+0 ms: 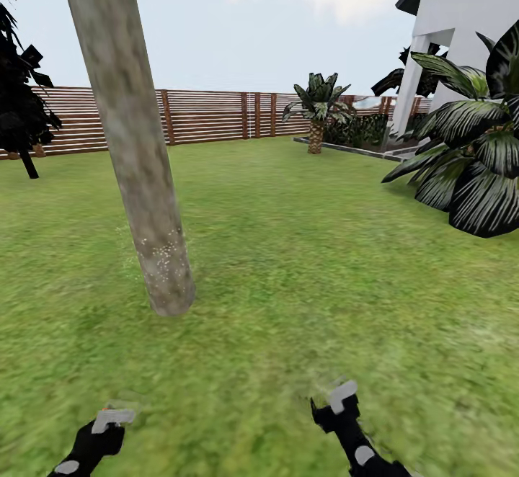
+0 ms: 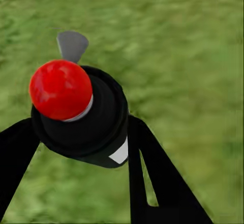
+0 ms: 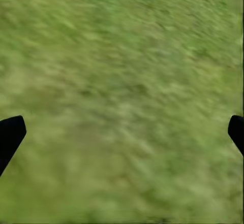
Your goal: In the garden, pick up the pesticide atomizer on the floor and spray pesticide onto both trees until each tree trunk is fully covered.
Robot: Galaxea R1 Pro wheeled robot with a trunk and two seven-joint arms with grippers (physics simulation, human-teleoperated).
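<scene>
Left gripper [image 2: 76,148] pinches the dark-bodied, red-capped pesticide atomizer [image 2: 79,107]. Right gripper [image 3: 122,132] is spread over green grass [image 1: 310,268]. Mottled beige-grey tree trunk [image 1: 137,153] stands close ahead; brown slatted fence [image 1: 209,115] and dark-fronded palm [image 1: 476,145] lie beyond it, nothing between.

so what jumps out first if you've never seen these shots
A thick mottled tree trunk leans up through the left of the head view, its base speckled white. In the left wrist view, the left claw grips the pesticide atomizer, whose red ball top stands out against the grass.
</scene>
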